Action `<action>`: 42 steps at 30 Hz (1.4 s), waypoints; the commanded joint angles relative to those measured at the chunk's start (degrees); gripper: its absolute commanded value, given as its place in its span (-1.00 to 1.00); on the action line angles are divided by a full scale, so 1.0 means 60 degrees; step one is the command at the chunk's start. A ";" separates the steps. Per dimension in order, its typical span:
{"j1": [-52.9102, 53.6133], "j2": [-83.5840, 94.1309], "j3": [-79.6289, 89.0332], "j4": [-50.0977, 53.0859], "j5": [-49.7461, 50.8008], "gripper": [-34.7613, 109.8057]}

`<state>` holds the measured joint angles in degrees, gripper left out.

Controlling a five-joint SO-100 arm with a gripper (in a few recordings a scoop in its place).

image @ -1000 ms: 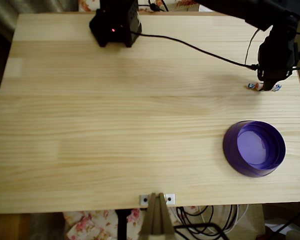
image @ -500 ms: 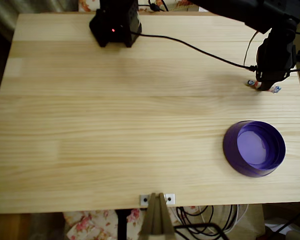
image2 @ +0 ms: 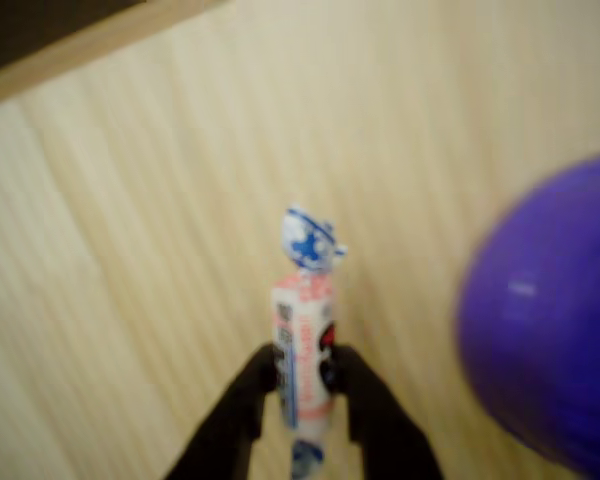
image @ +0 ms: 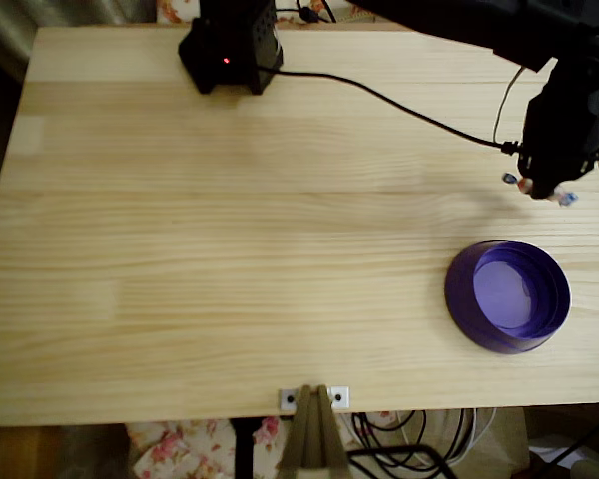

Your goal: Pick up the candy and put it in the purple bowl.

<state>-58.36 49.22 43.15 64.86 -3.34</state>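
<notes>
Overhead view. Pale wooden plank surface (image: 230, 249), grain running left to right. Black robot arm (image: 479, 25) enters from the top edge and reaches to the right side, ending in the black two-finger claw (image: 541, 190), pointed down. Small wrapped candy with a pinkish-white middle and twisted blue-and-white ends (image: 539, 189) is pinched at the claw tip; one twisted end sticks out to the left of the fingers, the other to the lower right. Whether the candy touches the surface cannot be told from above. Round, shallow purple plastic bowl with a dark violet rim and a lighter inside (image: 459, 299) stands on the surface below the claw in the picture, near it but apart, close to the right edge. Black box with a small red light (image: 230, 45) sits at the top edge, left of centre; a thin black cable (image: 379, 97) runs from it across the surface toward the claw. A pale clamp-like fitting (image: 313, 399) is fixed at the middle of the bottom edge.

Wrist view. Blurred. The two dark fingers (image2: 235, 420) of the claw (image2: 302, 375) are clenched on the candy (image2: 302, 350), which stands roughly upright between them, dark marks on its pinkish-white middle, one blue-and-white twist above the fingers, the other just below the grip. The purple bowl (image2: 550, 320) is to the right, apart from the candy. The surface (image2: 130, 250) lies behind, its edge at upper left.
</notes>
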 commanded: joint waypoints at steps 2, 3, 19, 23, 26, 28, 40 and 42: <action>0.0498 0.2739 -0.1187 0.0234 0.0044 -0.52; 0.0615 0.2886 -0.1187 0.0278 0.0059 -0.52; 0.1758 0.5229 0.3003 -0.2314 0.1187 -0.52; 0.1787 0.5200 0.3560 -0.2856 0.1289 -0.52; 0.1831 0.5068 0.3882 -0.3311 0.1406 -0.52; 0.1904 0.4922 0.4014 -0.3560 0.1494 -0.52; 0.2212 0.3662 0.3413 -0.4160 0.1963 -0.52; 0.2227 0.3457 0.3296 -0.4175 0.1992 -0.52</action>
<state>-45.26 67.94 68.38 40.87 7.82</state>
